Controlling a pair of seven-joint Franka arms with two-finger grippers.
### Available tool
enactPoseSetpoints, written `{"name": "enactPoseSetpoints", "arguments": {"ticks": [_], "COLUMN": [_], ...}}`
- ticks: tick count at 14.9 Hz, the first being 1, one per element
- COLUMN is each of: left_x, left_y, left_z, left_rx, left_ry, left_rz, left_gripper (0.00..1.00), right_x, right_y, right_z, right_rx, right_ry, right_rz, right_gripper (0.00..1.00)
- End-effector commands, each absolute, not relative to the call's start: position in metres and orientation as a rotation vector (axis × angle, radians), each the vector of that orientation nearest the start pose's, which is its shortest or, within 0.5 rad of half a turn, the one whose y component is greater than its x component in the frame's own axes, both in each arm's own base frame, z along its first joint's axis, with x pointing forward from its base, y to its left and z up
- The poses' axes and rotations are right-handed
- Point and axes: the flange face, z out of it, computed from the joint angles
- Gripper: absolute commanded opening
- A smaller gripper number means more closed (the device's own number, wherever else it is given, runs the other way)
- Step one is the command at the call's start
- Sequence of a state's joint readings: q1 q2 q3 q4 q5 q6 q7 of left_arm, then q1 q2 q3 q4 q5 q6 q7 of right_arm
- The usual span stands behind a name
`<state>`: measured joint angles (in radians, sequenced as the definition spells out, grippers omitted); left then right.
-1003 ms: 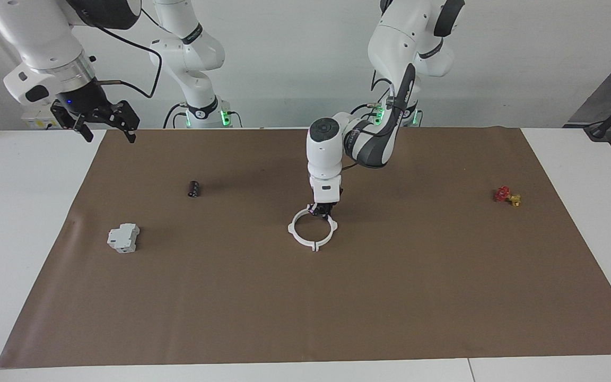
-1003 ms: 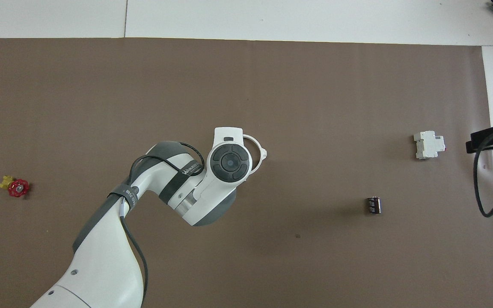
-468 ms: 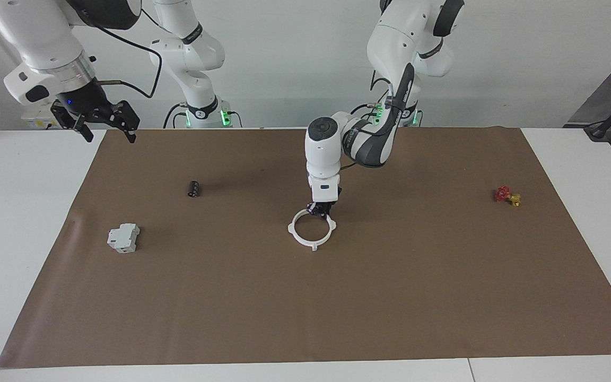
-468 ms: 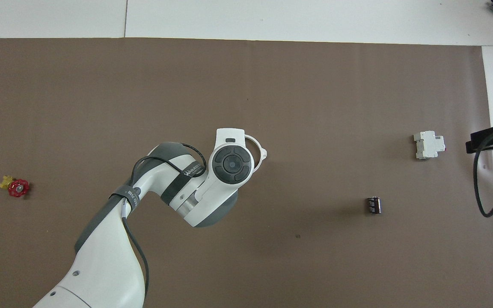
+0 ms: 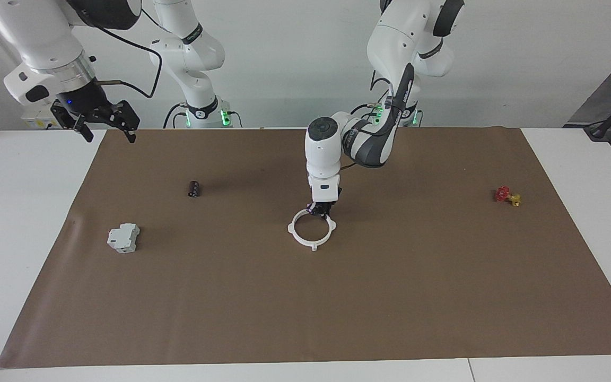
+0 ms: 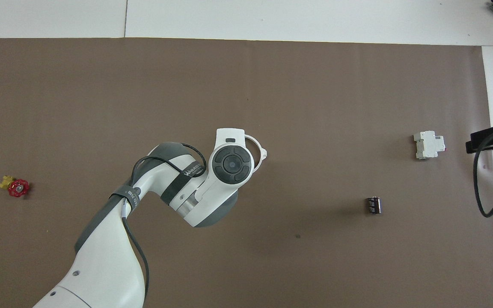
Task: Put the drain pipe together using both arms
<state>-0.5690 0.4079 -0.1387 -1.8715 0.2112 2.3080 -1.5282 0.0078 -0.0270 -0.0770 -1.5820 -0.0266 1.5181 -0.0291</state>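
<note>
white plastic drain pipe (image 5: 312,229) ring flat mid-mat | l gripper (image 5: 320,208) at ring's robot-side rim, clamp state can't tell | r gripper (image 5: 105,123) waits, fingers apart, up over mat corner at r arm's end | l arm far nearer

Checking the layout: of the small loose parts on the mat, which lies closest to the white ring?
The small black cylinder, toward the right arm's end; the grey-white block and red-and-yellow valve lie farther from the ring.

You get one high camera facing the robots and one steeply overhead from their end; both share the brown mat (image 5: 305,297) (image 6: 315,107).
</note>
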Motion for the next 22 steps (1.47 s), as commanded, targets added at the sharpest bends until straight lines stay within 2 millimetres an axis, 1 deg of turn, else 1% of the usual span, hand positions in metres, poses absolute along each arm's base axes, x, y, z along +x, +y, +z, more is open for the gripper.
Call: {"name": "enactPoseSetpoints", "arguments": {"ticks": [1,10,11,12,13,14,15,16,17,18,19,20,21,22], "left_x": [0.485,0.486,0.489,0.495,0.502,0.508,0.516,0.520,0.524,0.526,0.529,0.533,0.538,0.541], "left_y": [-0.404,-0.402,-0.401,-0.398,-0.393,-0.384,-0.363,-0.345,-0.327,-0.308,-0.284,-0.258,-0.230,-0.206], "left_z": [0.304,0.306,0.310,0.318,0.336,0.354,0.382,0.408,0.428,0.442,0.459,0.475,0.486,0.499], "left_rx": [-2.940,-2.924,-2.908,-2.896,-2.890,-2.889,-2.890,-2.893,-2.882,-2.874,-2.878,-2.888,-2.897,-2.928], "left_ry": [-1.056,-1.051,-1.048,-1.023,-1.001,-1.009,-1.041,-1.047,-1.015,-0.960,-0.897,-0.808,-0.724,-0.643], "left_rz": [-0.214,-0.203,-0.198,-0.208,-0.222,-0.235,-0.266,-0.283,-0.269,-0.236,-0.213,-0.198,-0.155,-0.128], "left_gripper": [1.00,1.00,1.00,1.00,1.00,1.00,1.00,1.00,1.00,1.00,1.00,1.00,1.00,1.00], "right_x": [0.538,0.538,0.538,0.538,0.538,0.538,0.538,0.538,0.538,0.538,0.538,0.538,0.538,0.538], "right_y": [-0.042,-0.042,-0.042,-0.042,-0.041,-0.042,-0.042,-0.042,-0.042,-0.042,-0.042,-0.042,-0.042,-0.042], "right_z": [0.628,0.628,0.628,0.628,0.628,0.628,0.628,0.628,0.628,0.628,0.628,0.628,0.628,0.628], "right_rx": [-3.162,-3.162,-3.162,-3.162,-3.160,-3.162,-3.162,-3.162,-3.162,-3.162,-3.162,-3.162,-3.160,-3.162], "right_ry": [0.025,0.028,0.028,0.028,0.025,0.028,0.028,0.028,0.028,0.028,0.028,0.028,0.028,0.028], "right_rz": [0.068,0.068,0.068,0.068,0.068,0.068,0.068,0.068,0.068,0.068,0.068,0.065,0.068,0.068], "right_gripper": [1.00,1.00,1.00,1.00,1.00,1.00,1.00,1.00,1.00,1.00,1.00,1.00,1.00,1.00]}}
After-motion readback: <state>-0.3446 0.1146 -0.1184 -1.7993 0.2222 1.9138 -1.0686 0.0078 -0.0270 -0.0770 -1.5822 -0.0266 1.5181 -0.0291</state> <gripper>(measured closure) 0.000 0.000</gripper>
